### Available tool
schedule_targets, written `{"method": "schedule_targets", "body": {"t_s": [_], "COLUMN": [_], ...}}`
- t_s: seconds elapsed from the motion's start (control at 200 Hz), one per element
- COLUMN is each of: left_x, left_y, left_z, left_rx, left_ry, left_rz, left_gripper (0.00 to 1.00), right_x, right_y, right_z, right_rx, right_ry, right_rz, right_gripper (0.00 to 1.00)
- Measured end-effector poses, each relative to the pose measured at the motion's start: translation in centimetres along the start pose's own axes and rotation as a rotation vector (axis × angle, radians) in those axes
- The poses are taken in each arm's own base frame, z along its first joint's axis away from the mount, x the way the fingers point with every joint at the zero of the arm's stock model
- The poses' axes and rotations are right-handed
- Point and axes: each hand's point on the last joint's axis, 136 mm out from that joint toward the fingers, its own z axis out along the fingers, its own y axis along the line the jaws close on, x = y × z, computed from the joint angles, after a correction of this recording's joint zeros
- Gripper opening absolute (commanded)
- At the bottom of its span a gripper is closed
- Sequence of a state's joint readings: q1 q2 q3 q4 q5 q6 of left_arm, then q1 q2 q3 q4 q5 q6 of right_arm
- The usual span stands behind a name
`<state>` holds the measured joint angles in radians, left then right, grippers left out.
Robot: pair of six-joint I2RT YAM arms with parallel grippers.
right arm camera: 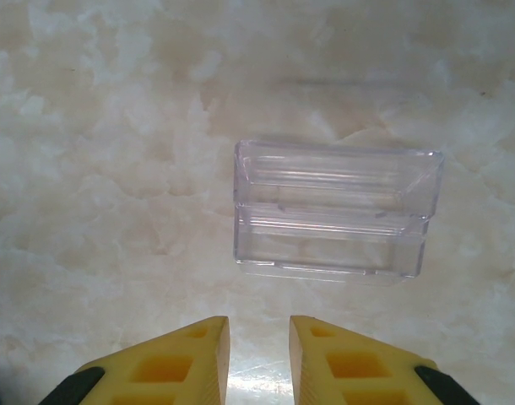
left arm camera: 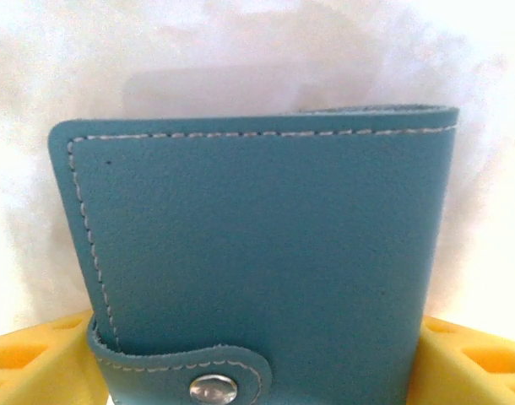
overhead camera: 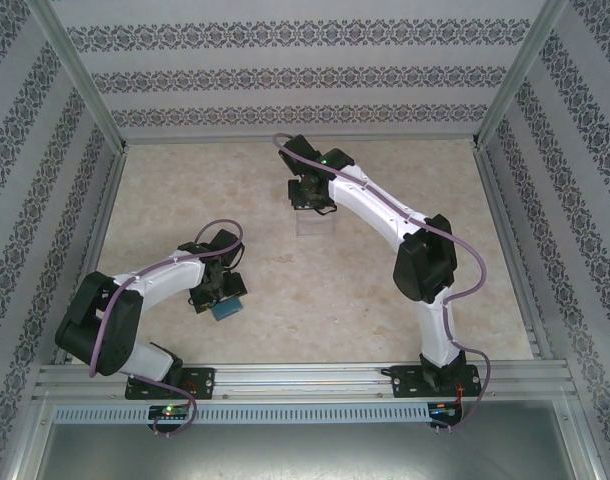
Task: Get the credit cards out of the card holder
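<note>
One closed teal card holder [left arm camera: 257, 253] sits at the near left of the surface [right arm camera: 114, 169], between the left end effector [left arm camera: 257, 346] fingers.
The left wrist view adds white stitching [left arm camera: 241, 134] and one metal snap [left arm camera: 213, 389]; I cannot tell whether it is clamped. The right wrist view shows one clear box [right arm camera: 333, 211] and the right end effector [right arm camera: 259, 337], slightly apart and empty.
</note>
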<state>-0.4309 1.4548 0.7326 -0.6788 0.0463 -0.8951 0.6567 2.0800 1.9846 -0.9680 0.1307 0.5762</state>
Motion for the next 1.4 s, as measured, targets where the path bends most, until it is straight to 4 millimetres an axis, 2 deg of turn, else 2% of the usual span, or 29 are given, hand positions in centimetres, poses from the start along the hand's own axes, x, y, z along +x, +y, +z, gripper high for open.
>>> {"method": "schedule_targets", "body": {"t_s": [0.16,0.325,0.465,0.754,0.934,1.049,1.174,1.294,1.399], "left_x": [0.0,0.1,0.2,1.5,2.6,2.9,3.1,3.3,3.4], "left_y": [-0.3,-2.6,-5.8,-14.2,-17.9,-18.6,-18.9,-19.0,-18.7], "left_z": [-0.1,-0.4,-0.7,-0.7,-0.1,0.0,0.0,0.0,-0.2], "left_rx": [0.006,0.033,0.057,0.107,0.115,0.095,0.083,0.081,0.067], "left_ry": [0.003,0.016,0.021,0.025,0.033,0.042,0.051,0.052,0.054], "left_rz": [0.010,0.079,0.162,0.343,0.424,0.451,0.467,0.482,0.489], "left_gripper": [0.76,0.76,0.76,0.78,0.78,0.80,0.88,0.93,0.93], "right_x": [0.6,2.1,3.8,8.2,10.5,11.9,13.0,13.7,14.0], "right_y": [-0.5,-1.7,-3.4,-8.3,-10.8,-11.6,-12.1,-12.2,-12.3], "right_z": [-0.7,-1.9,-2.7,-3.0,-3.2,-3.2,-3.1,-3.1,-3.0], "right_rx": [0.001,-0.001,-0.023,-0.076,-0.077,-0.078,-0.082,-0.090,-0.094], "right_ry": [0.002,0.008,0.019,0.060,0.071,0.076,0.081,0.084,0.088], "right_rz": [0.000,0.003,0.031,0.143,0.204,0.220,0.239,0.246,0.246], "right_gripper": [0.26,0.27,0.27,0.29,0.29,0.30,0.30,0.30,0.30]}}
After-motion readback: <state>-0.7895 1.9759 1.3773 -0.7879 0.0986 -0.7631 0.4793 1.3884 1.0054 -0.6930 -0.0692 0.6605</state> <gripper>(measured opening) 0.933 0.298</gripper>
